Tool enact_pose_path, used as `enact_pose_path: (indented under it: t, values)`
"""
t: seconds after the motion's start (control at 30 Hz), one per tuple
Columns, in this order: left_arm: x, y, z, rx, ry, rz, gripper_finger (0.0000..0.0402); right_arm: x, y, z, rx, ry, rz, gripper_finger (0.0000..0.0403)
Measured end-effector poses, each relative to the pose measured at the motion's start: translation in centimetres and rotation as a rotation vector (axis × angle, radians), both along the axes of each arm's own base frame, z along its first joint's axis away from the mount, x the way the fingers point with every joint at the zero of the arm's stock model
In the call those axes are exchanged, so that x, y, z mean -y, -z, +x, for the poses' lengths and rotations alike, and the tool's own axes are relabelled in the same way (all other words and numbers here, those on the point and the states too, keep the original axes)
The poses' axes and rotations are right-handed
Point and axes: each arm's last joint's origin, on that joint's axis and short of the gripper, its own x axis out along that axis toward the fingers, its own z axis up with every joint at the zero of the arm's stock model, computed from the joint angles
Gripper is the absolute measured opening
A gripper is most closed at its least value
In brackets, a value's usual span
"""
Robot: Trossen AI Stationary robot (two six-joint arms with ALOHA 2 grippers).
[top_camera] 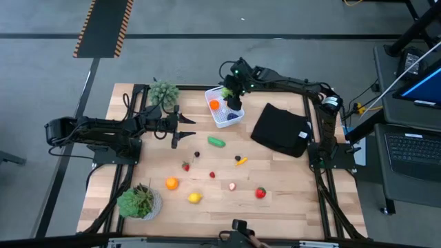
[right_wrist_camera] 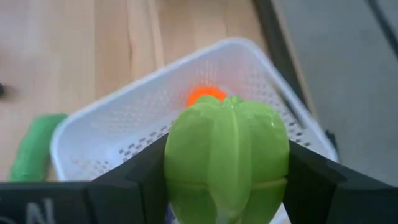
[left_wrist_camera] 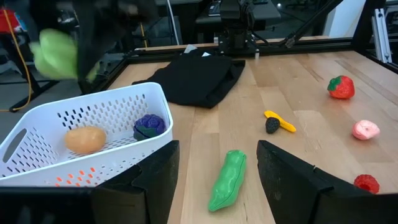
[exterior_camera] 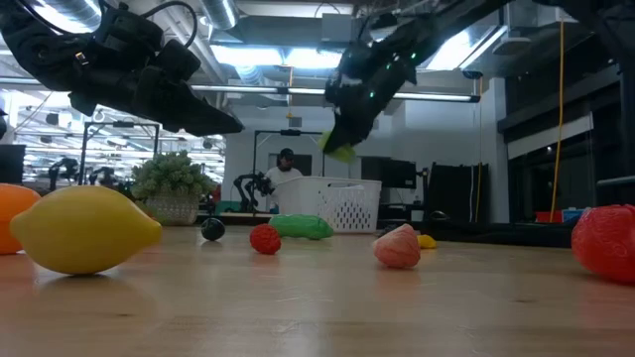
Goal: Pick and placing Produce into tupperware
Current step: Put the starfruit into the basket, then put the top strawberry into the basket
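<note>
- We see the right pincer (right_wrist_camera: 227, 186) pinching a smooth, lobed, pale green toy vegetable (right_wrist_camera: 227, 158), its dark flat fingers pressed against the ribbed sides; it hangs directly above the tub.
- The tub (top_camera: 222, 116) is a small white rectangular plastic basket with rounded corners and walls pierced by rows of little slots, so it looks dotted inside; it stands on the far part of the tabletop.
- Inside the tub we make out a round matte orange piece (left_wrist_camera: 86, 139) and a knobbly dark purple piece (left_wrist_camera: 150, 125) lying side by side.
- Just beside the tub, on its right-arm side, lies a soft black folded cloth (top_camera: 280, 129) with loose creases.
- Just in front of the tub lies an elongated, glossy green pod-shaped vegetable (left_wrist_camera: 227, 180).
- The left pincer (top_camera: 185, 127) hovers to the left of the tub, level with it, its two blocky dark fingers spread with nothing between them.
- Farther from the tub, toward the near edge, the rest of the produce is scattered on the pale, planked wooden tabletop (top_camera: 289, 200): a smooth oval lemon (top_camera: 195, 198), a round orange (top_camera: 171, 183), a bumpy red strawberry (top_camera: 260, 193), a pink ridged piece (exterior_camera: 398, 246) and a small curved yellow piece with a dark berry touching it (left_wrist_camera: 278, 122).
- Left of the tub stands a bushy green potted plant (top_camera: 164, 92); a second, spikier one (top_camera: 140, 201) sits well away at the near left corner.
</note>
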Motion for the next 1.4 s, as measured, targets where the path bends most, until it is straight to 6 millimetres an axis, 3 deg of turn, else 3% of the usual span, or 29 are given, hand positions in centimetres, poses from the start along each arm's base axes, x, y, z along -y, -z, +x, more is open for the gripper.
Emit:
enact_pose_path:
  t: [0.17, 0.6, 0.77, 1.0, 1.23, 1.4]
  values:
    - [0.0, 0.0, 0.0, 0.0, 0.0, 0.0, 0.0206, 0.4, 2.8, 0.8, -0.057, -0.015, 0.025, 0.0234]
    - [0.0, 0.0, 0.0, 0.0, -0.001, 0.0, 0.0206, -0.1, 6.4, 2.8, -0.051, -0.084, 0.091, 0.0234]
    - [0.0, 0.0, 0.0, -0.001, -0.001, -0.001, 0.0206, -0.2, 6.5, 2.8, -0.039, -0.097, 0.103, 0.0235]
    - [0.0, 0.0, 0.0, -0.001, -0.001, -0.001, 0.0206, -0.3, 6.4, 2.9, -0.027, -0.096, 0.138, 0.029]
    - [0.0, 0.0, 0.0, -0.002, -0.001, -0.001, 0.0206, -0.3, 6.3, 2.9, -0.023, -0.104, 0.128, 0.0288]
    - [0.0, 0.0, 0.0, -0.002, -0.011, 0.002, 0.0206, -0.2, 4.6, 3.0, -0.035, -0.079, 0.157, 0.0288]
